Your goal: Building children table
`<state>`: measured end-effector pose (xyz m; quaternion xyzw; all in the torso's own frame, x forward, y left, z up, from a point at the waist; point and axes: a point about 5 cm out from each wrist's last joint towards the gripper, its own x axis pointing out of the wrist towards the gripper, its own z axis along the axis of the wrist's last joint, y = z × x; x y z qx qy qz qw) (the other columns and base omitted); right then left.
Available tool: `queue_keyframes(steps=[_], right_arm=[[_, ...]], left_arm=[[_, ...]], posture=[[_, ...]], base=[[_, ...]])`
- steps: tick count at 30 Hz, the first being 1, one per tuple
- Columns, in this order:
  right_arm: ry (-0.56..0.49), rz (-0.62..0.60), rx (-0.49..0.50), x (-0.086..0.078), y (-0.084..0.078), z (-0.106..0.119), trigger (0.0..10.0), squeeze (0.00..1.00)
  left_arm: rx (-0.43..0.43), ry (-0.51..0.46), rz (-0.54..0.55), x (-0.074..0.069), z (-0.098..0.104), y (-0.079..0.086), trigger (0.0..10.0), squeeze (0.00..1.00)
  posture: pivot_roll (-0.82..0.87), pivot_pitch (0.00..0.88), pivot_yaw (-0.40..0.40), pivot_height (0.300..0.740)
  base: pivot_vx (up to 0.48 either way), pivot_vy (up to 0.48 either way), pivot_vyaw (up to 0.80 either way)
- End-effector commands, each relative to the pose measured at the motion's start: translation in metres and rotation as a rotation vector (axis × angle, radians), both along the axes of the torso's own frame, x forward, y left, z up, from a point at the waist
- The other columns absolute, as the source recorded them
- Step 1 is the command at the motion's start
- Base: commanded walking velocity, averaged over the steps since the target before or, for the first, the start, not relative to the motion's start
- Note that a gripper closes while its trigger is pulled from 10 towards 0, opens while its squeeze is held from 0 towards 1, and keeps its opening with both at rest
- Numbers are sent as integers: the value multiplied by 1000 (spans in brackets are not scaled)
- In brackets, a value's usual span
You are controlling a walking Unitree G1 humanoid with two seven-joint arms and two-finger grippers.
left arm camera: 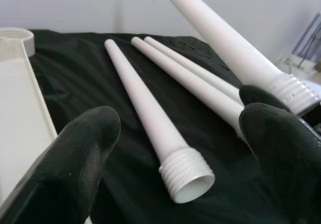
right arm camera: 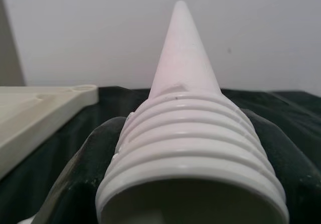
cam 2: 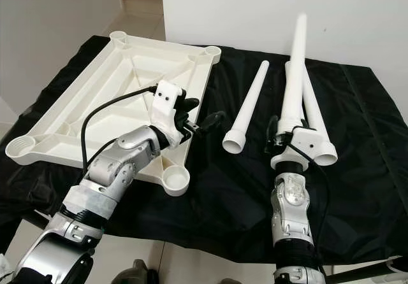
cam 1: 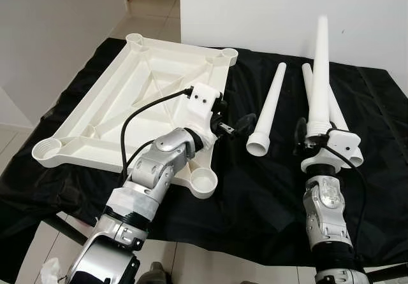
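A white plastic table top [cam 1: 137,99] lies upside down on a black cloth [cam 1: 268,188], in the upper left of the left eye view. It has a round socket at each corner — one socket [cam 1: 204,182] sits low near the middle of the frame.

The left gripper [cam 1: 233,126] hangs over the cloth just past the table top's right edge, near the middle of the frame. Its two black fingers [left arm camera: 75,169] are spread wide apart and hold nothing. In the left wrist view, a loose white leg [left arm camera: 150,118] lies on the cloth between them, with its ribbed open end toward the camera.

The right gripper [cam 1: 312,137] is at the right of the frame. Its fingers are closed around the ribbed end of another white leg [cam 1: 320,67] — this one points up and away, lifted off the cloth. Two more legs [cam 1: 338,115] lie on the cloth behind it, close side by side
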<state>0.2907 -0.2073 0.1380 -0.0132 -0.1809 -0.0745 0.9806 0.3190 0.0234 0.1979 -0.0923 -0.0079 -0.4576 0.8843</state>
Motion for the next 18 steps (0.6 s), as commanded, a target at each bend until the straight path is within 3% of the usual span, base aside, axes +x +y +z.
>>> queue_keyframes(steps=[1, 6, 7, 12, 18], right_arm=[[-41, 43, -56, -3, 7, 7, 10000, 0], [-53, 137, -164, -7, 25, 9, 10000, 0], [-49, 179, -198, -9, 32, 8, 10000, 0], [-52, 252, -198, -16, 41, 6, 10000, 0], [-56, 262, -185, -17, 43, 6, 10000, 0]], left_arm=[[-48, -6, -279, -9, 8, -6, 10000, 1000], [-120, 94, -345, -9, 17, -9, 10000, 1000], [-141, 140, -363, -9, 20, -10, 10000, 0], [-200, 260, -383, -5, 27, -13, 10000, 0], [-208, 283, -375, -3, 28, -13, 10000, 0]], posture=[[4, 0, 1, 740], [2, 0, 6, 740], [0, 0, 7, 740], [-1, 0, 6, 740], [-2, 0, 6, 740]], base=[[0, 0, 0], [0, 0, 0], [0, 0, 0], [0, 0, 0], [0, 0, 0]])
